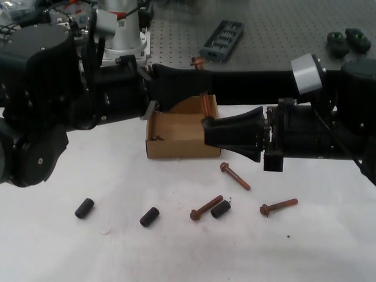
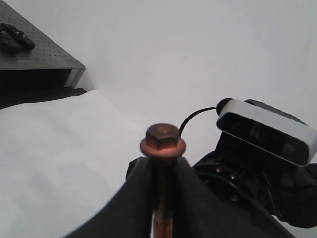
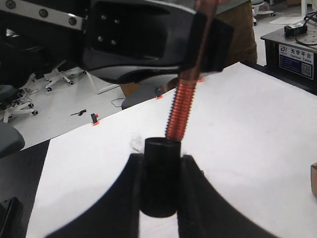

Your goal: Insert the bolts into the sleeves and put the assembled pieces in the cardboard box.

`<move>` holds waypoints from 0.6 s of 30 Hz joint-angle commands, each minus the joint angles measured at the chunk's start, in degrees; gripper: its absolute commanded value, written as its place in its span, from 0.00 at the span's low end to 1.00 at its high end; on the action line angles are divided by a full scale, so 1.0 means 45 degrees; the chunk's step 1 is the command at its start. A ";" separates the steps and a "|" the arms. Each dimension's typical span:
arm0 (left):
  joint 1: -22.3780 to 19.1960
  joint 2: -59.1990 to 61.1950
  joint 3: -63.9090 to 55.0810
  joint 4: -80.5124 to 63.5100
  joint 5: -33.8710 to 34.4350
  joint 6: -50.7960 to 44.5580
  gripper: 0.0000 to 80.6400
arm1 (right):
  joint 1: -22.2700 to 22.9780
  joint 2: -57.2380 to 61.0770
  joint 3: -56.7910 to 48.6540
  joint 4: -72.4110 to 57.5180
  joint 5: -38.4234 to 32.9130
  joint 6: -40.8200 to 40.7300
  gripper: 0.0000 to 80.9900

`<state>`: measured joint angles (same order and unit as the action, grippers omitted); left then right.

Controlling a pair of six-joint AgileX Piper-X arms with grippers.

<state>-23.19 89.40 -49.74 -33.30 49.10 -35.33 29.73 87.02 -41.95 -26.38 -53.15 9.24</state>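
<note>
Because our left hand point(image 2: 163, 168) clamps the bolt point(image 2: 162, 140) askew at the sleeve point(image 3: 159, 184) pinched in our right hand point(image 3: 160, 162), we risk jamming.

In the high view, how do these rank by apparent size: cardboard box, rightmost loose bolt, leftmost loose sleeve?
Largest: cardboard box.
Then the rightmost loose bolt.
Smallest: the leftmost loose sleeve.

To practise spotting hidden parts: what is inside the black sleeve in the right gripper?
The threaded tip of the copper bolt reaches the open top of the sleeve in the right gripper. The sleeve's wall hides how far in it goes.
</note>
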 commanded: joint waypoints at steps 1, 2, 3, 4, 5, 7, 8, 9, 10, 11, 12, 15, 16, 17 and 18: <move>0.0024 -0.0008 -0.0173 -0.0250 0.0398 -0.0382 0.00 | -0.0086 -0.0201 -0.0023 -0.0313 0.0270 0.0024 0.05; 0.0024 -0.0008 -0.0173 -0.0250 0.0398 -0.0385 0.00 | -0.0086 -0.0201 -0.0023 -0.0313 0.0270 0.0024 0.05; 0.0024 -0.0008 -0.0173 -0.0250 0.0394 -0.0422 0.00 | -0.0086 -0.0201 -0.0023 -0.0313 0.0270 0.0024 0.05; 0.0024 -0.0008 -0.0173 -0.0250 0.0500 -0.0467 0.00 | -0.0086 -0.0201 -0.0023 -0.0313 0.0270 0.0024 0.05; 0.0024 -0.0008 -0.0173 -0.0250 0.0669 -0.0466 0.00 | -0.0086 -0.0201 -0.0023 -0.0313 0.0270 0.0024 0.05; 0.0024 -0.0008 -0.0173 -0.0213 0.1026 -0.0553 0.00 | -0.0086 -0.0201 -0.0023 -0.0359 0.0270 0.0024 0.05; 0.0024 -0.0008 -0.0173 -0.0178 0.1162 -0.0551 0.00 | -0.0086 -0.0201 -0.0023 -0.0436 0.0326 0.0055 0.05; 0.0024 -0.0008 -0.0173 -0.0142 0.1166 -0.0551 0.00 | -0.0086 -0.0201 -0.0023 -0.0516 0.0385 0.0113 0.05; 0.0024 -0.0008 -0.0173 -0.0122 0.1167 -0.0551 0.00 | -0.0086 -0.0201 -0.0023 -0.0701 0.0402 0.0281 0.05; 0.0024 -0.0008 -0.0173 -0.0094 0.1167 -0.0430 0.00 | -0.0086 -0.0201 -0.0023 -0.0968 0.0397 0.0502 0.05; 0.0024 -0.0008 -0.0173 -0.0016 0.1098 -0.0250 0.00 | -0.0086 -0.0201 -0.0023 -0.1203 0.0397 0.0723 0.05; -0.0064 -0.0008 -0.0173 0.0052 0.0821 -0.0031 0.00 | -0.0086 -0.0201 -0.0023 -0.1919 0.0397 0.1275 0.05; -0.0138 -0.0008 -0.0173 0.0052 0.0741 -0.0031 0.00 | -0.0086 -0.0201 -0.0023 -0.2095 0.0397 0.1376 0.05; -0.0200 -0.0008 -0.0173 0.0052 0.0565 -0.0007 0.00 | -0.0086 -0.0201 -0.0023 -0.2277 0.0460 0.1525 0.05; -0.0253 -0.0008 -0.0173 0.0052 0.0475 -0.0017 0.00 | -0.0135 -0.0201 -0.0023 -0.2326 0.0480 0.1679 0.05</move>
<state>-23.27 89.40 -50.04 -33.32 51.93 -36.08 29.62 87.02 -41.70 -32.14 -53.10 13.61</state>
